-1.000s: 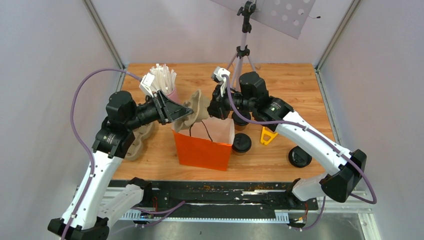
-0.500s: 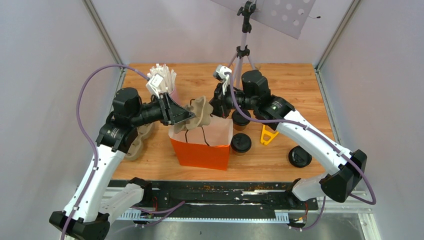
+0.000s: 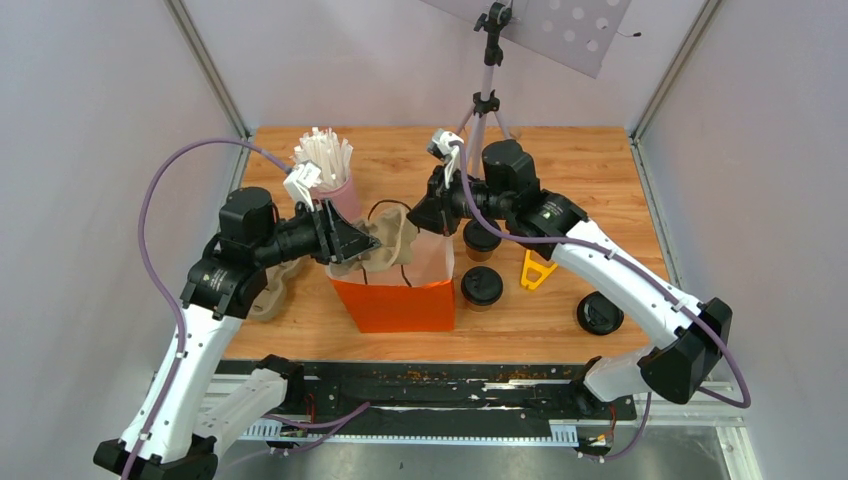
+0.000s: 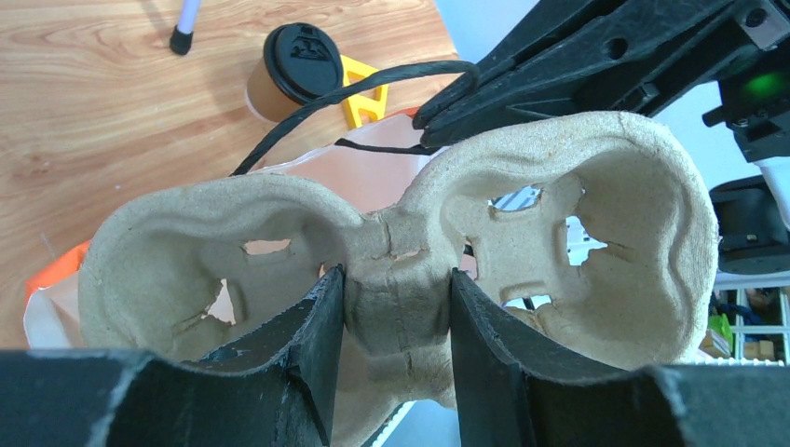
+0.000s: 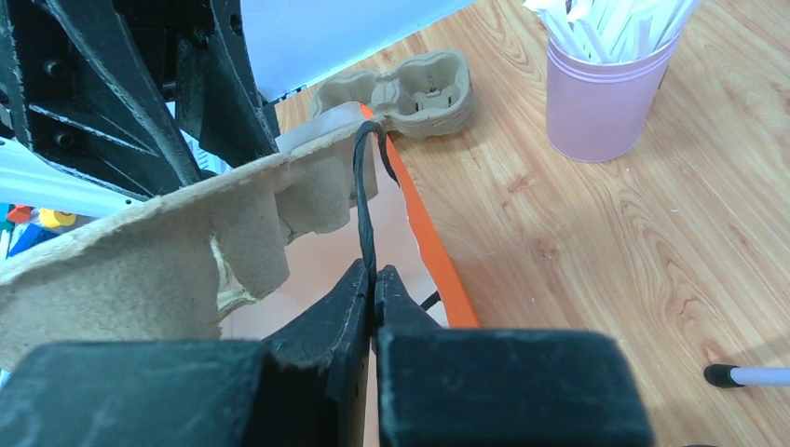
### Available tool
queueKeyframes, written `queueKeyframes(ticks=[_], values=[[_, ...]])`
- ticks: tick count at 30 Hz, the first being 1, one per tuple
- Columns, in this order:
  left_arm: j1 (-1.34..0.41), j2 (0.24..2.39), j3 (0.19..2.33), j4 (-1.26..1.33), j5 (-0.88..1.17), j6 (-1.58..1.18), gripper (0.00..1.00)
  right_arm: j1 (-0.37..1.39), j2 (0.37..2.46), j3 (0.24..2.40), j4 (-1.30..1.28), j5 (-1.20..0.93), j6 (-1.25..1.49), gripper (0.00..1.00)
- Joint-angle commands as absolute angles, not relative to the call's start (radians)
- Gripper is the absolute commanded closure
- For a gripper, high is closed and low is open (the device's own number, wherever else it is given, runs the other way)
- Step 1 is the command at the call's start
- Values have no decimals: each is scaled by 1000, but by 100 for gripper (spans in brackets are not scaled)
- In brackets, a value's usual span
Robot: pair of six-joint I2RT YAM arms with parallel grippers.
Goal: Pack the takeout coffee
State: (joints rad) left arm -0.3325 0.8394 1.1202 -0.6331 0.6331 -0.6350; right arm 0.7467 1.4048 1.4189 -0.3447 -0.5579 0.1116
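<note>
**Top view, lower centre.** An orange paper bag [image 3: 395, 305] stands on the table [image 3: 600, 170]. Just right of it stands the takeout coffee [image 3: 482, 287], a kraft cup with a black lid, upright and free of both arms. A second lidded cup [image 3: 480, 238] stands just behind it.

**At the bag's mouth.** The left end effector [image 4: 396, 279] is closed on the narrow middle bridge of a pulp cup tray [image 4: 596, 233]. The right end effector [image 5: 374, 279] is pinched tight on the bag's black cord handle [image 5: 361, 186].

**Upper left.** A pink cup [image 3: 340, 190] holds white sticks.
</note>
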Motion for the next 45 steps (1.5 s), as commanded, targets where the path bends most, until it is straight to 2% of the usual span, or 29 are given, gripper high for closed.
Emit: queueKeyframes(ticks=[1, 2, 5, 10, 15, 19, 24, 27, 31, 34, 45], values=[[-336, 840, 1139, -703, 581, -606, 58, 741, 1385, 1404, -296, -550, 127, 100], [-337, 838, 1137, -688, 588, -617, 58, 741, 1381, 1401, -296, -545, 126, 100], [-336, 828, 1120, -637, 605, -664, 58, 740, 1363, 1407, -327, -506, 125, 86], [-336, 824, 1114, -620, 605, -677, 59, 739, 1289, 1414, -389, -410, 128, 52], [-335, 831, 1107, -617, 600, -679, 59, 739, 1194, 1401, -423, -362, 124, 40], [-336, 828, 1108, -609, 601, -688, 59, 740, 1102, 1343, -410, -418, 111, 37], [-336, 819, 1103, -595, 604, -695, 59, 749, 997, 1175, -253, -540, 135, 30], [-336, 819, 1093, -589, 613, -705, 59, 822, 987, 1135, -219, -520, 112, 27], [-336, 813, 1095, -591, 608, -707, 59, 985, 1002, 1133, -222, -371, 30, 27], [-336, 813, 1100, -591, 606, -709, 59, 1039, 1018, 1122, -197, -278, 5, 28], [-336, 816, 1106, -617, 591, -693, 59, 1121, 1116, 1146, -144, -218, -62, 37]])
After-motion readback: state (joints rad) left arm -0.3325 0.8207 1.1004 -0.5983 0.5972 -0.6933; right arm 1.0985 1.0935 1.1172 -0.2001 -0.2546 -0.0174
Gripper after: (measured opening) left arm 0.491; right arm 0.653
